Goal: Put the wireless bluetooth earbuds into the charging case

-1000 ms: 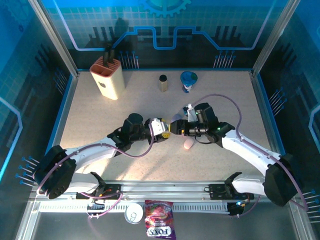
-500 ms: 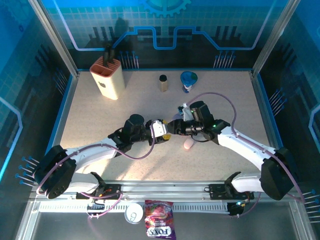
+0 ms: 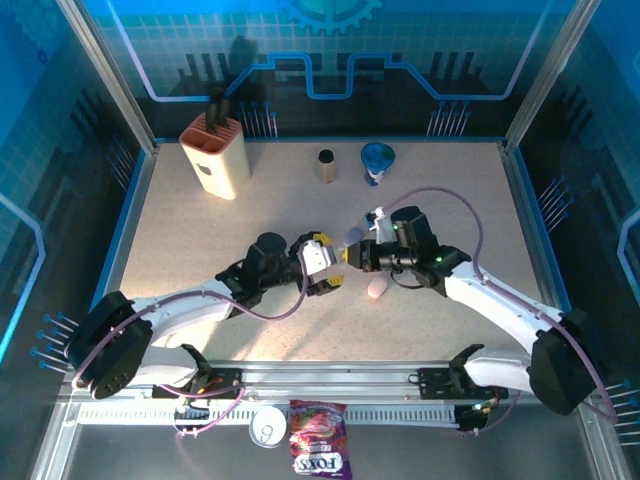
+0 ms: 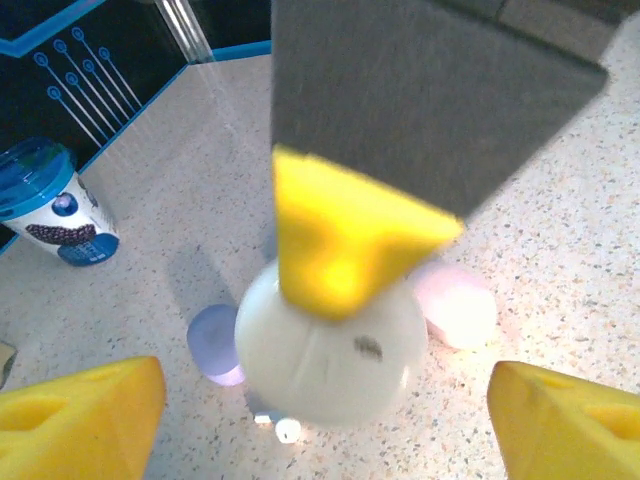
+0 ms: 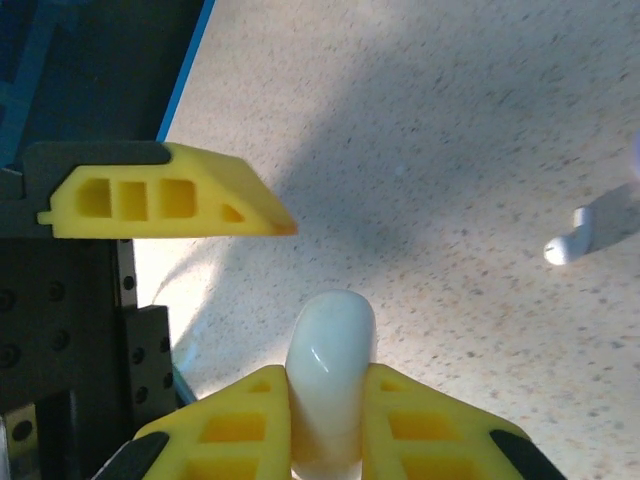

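closure of the right gripper point(image 5: 330, 378) on the white case point(image 5: 330, 335) is observed; the case is held on edge, raised above the table point(image 5: 450, 120). the left gripper point(image 4: 322, 368) is spread wide and empty, and is faced toward the case. a white earbud point(image 5: 572, 243) is seen on the table, right of the held case, its stem slanted. the free left arm is judged better placed to fetch it.

Likely robot lab, aluminium-framed cell point(image 3: 105, 75) (blue circuit-print walls point(image 3: 330, 50))
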Motion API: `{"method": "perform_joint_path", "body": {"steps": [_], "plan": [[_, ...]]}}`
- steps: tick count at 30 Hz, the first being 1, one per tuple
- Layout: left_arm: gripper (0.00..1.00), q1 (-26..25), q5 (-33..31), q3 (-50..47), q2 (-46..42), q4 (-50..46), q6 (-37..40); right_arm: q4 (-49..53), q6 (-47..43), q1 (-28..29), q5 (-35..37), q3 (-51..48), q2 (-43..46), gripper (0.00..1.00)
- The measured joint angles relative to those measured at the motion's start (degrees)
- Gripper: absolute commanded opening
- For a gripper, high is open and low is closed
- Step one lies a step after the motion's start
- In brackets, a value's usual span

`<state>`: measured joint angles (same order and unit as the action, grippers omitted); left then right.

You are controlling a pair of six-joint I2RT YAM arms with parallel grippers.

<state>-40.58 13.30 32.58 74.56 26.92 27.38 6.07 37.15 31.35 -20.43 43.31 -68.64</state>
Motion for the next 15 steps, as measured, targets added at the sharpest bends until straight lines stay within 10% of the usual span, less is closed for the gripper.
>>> {"method": "perform_joint_path", "body": {"steps": [15], "plan": [[0.65, 1.09, 12.13, -3.52, -7.96, 14.08, -35.74, -18.69, -7.76, -9.38, -7.61, -12.07, 20.41, 0.06]]}}
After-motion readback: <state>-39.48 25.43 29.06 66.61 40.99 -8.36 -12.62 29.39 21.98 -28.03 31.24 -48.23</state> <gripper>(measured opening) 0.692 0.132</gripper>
